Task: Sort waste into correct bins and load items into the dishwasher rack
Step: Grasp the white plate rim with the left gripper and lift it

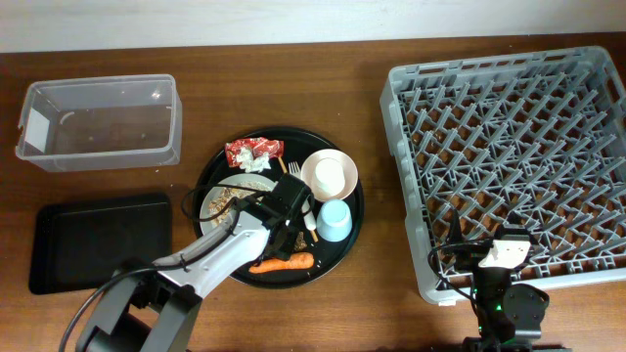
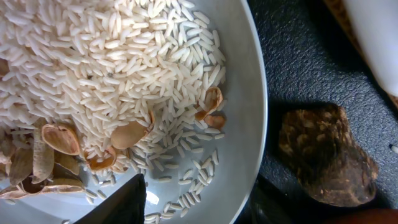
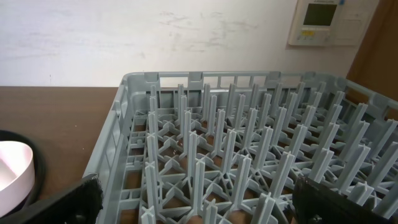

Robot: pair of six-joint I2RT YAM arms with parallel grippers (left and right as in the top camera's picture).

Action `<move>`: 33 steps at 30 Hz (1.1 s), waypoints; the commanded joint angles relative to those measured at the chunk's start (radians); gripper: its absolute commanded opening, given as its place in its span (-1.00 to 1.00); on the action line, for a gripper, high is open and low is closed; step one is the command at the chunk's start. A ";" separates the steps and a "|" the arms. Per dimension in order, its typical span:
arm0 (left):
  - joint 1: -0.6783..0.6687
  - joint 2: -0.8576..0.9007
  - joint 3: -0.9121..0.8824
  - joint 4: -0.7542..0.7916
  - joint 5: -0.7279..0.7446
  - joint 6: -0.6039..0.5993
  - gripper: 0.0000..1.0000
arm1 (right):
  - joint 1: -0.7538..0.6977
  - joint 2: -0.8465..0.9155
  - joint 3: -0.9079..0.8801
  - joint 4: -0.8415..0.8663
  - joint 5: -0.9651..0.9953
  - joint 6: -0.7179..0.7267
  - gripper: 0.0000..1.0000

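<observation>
A pale grey plate (image 1: 221, 198) with white rice (image 2: 118, 62) and beige food scraps (image 2: 62, 140) sits on the round black tray (image 1: 279, 279). My left gripper (image 1: 293, 207) is open at the plate's right rim (image 2: 249, 124). One finger (image 2: 118, 202) is over the plate and the other side is over the tray. A small brown lump (image 2: 326, 155) lies just right of the rim. The bowl (image 1: 329, 176), blue cup (image 1: 335, 222), carrot (image 1: 284, 262), fork (image 1: 293, 170) and wrapper (image 1: 252, 154) are on the tray. My right gripper (image 3: 196, 199) is open over the rack (image 1: 518, 166).
The clear tub (image 1: 98, 122) stands at the back left, with the flat black tray (image 1: 98, 240) in front of it. The bowl's edge shows at the far left of the right wrist view (image 3: 13, 171). A wall is behind the rack.
</observation>
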 commanded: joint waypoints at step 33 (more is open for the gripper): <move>0.000 0.063 0.014 0.024 -0.010 -0.021 -0.40 | -0.006 -0.004 -0.006 -0.005 0.012 -0.006 0.97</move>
